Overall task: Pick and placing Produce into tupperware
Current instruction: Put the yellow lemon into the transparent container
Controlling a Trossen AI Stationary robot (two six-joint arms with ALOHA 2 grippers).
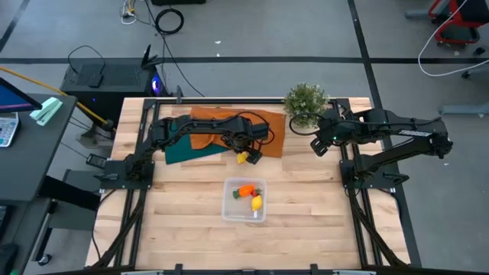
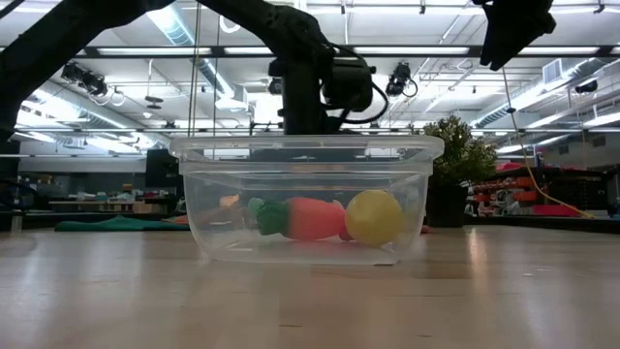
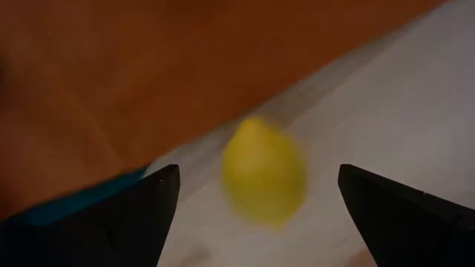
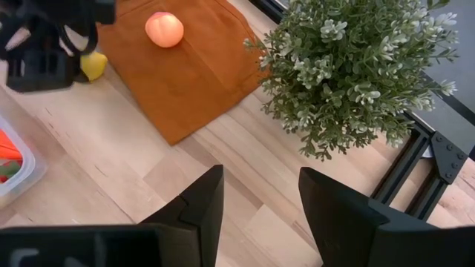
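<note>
Beside the orange cloth's (image 1: 237, 130) edge, the left pincer (image 3: 252, 200) stands open astride a lemon (image 3: 264, 170), which may roll aside if one finger nudges it first; the right pincer (image 4: 260, 204) waits half-open, empty, near the potted plant (image 4: 356, 67).

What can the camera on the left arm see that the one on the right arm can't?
Only the left wrist view shows the left claw from behind its own two wide-open fingers, with the lemon lying on the wood just ahead, between them, untouched.

Only the right wrist view shows the pale reddish peach on the orange cloth, the bushy potted plant, a corner of the tupperware with the carrot inside, and the right claw waiting empty above the table.

Both show that same lemon, the orange cloth and the wooden table.
</note>
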